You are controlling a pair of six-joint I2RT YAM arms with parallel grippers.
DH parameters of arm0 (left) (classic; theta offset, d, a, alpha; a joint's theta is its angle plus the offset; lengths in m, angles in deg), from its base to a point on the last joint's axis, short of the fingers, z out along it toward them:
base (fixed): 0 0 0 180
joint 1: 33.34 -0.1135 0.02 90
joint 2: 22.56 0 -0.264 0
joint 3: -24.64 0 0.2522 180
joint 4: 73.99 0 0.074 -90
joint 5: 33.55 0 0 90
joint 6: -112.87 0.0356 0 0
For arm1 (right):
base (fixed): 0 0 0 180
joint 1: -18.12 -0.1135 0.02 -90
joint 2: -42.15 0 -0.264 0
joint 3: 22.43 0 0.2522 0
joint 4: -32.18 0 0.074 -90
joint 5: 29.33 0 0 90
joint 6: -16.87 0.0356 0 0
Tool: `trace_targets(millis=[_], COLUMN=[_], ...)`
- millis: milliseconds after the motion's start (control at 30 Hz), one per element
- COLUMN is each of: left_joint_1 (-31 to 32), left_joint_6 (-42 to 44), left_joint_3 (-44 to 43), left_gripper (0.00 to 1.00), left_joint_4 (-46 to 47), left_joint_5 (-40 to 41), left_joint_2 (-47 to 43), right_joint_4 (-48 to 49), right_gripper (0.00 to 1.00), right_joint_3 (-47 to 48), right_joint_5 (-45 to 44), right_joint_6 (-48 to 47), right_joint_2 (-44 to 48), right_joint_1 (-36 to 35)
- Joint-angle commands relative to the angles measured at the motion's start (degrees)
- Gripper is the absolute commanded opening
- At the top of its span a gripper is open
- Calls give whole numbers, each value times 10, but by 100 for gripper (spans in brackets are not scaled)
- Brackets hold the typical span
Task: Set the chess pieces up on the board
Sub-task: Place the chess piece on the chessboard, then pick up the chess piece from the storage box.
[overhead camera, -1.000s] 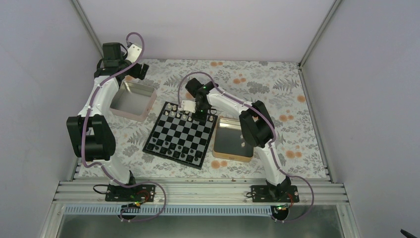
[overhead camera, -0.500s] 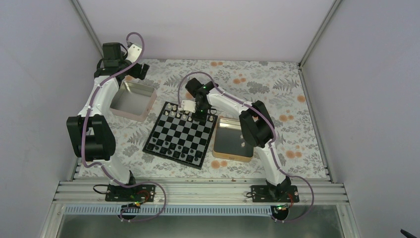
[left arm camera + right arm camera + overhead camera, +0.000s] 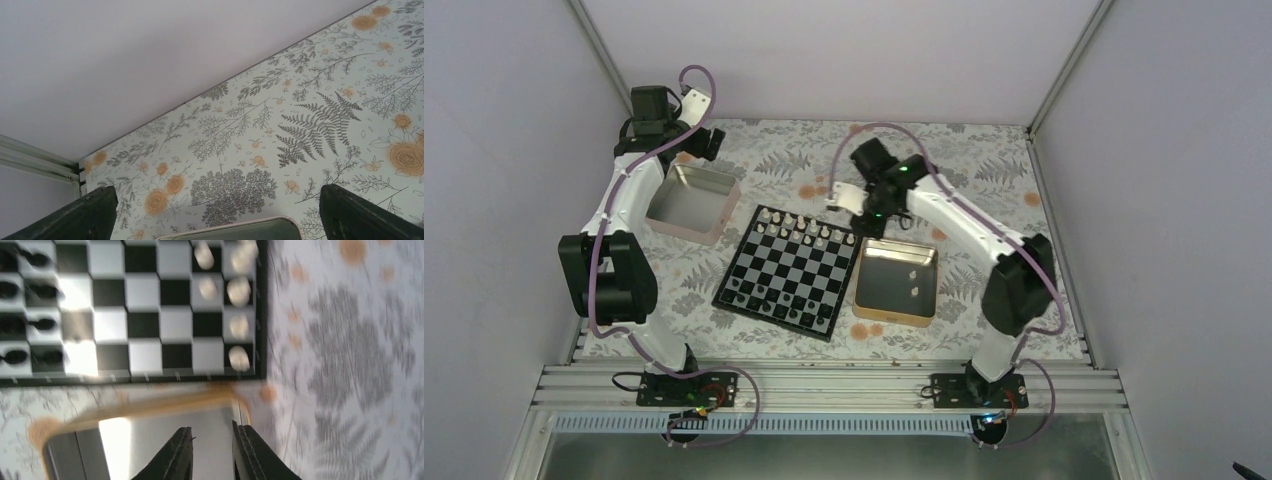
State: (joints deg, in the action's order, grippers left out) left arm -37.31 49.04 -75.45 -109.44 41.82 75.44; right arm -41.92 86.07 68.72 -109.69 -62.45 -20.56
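Observation:
The board [image 3: 792, 270] lies mid-table, its black and pale squares also showing in the right wrist view [image 3: 150, 315]. Several cream chess pieces [image 3: 809, 232] stand in its far rows and appear blurred at its edge [image 3: 239, 290]. Two more cream pieces [image 3: 913, 281] lie in the gold tin [image 3: 869, 300]. My right gripper [image 3: 870, 220] hangs over that tin's far left corner. Its jaws [image 3: 212, 440] are a little open with nothing between them. My left gripper [image 3: 704, 145] is at the back left, wide open and empty [image 3: 220, 215].
Small dark chessmen [image 3: 774, 300] fill the board's near rows [image 3: 30, 290]. A pinkish silver tin [image 3: 689, 200] sits left of the board, its rim below my left fingers [image 3: 225, 227]. The gold tin's rim [image 3: 150, 407] lies just ahead of my right fingers. Walls enclose the flowered table.
My right arm has swung right and away from the board's far rows to the gold tin's far corner, and its jaws have parted slightly. The left arm has not moved.

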Motion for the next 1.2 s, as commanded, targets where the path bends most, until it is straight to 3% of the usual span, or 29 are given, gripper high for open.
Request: trace_targets(millis=[0, 200, 467, 1167], left_joint_1=[-1, -1, 0, 9], left_joint_6=[2, 0, -5, 1], left_joint_3=[3, 1, -1, -10], left_gripper=[100, 100, 100, 100], left_joint_4=[11, 13, 11, -1], left_joint_5=[5, 6, -1, -9], left_joint_2=[-15, -14, -11, 7], right_joint_4=[-8, 25, 57, 80], right_gripper=[24, 26, 30, 32], right_joint_3=[-105, -220, -286, -335], right_joint_5=[-28, -60, -94, -130], right_joint_6=[29, 55, 70, 62], right_joint_2=[56, 108, 123, 109], right_joint_1=[60, 79, 89, 114])
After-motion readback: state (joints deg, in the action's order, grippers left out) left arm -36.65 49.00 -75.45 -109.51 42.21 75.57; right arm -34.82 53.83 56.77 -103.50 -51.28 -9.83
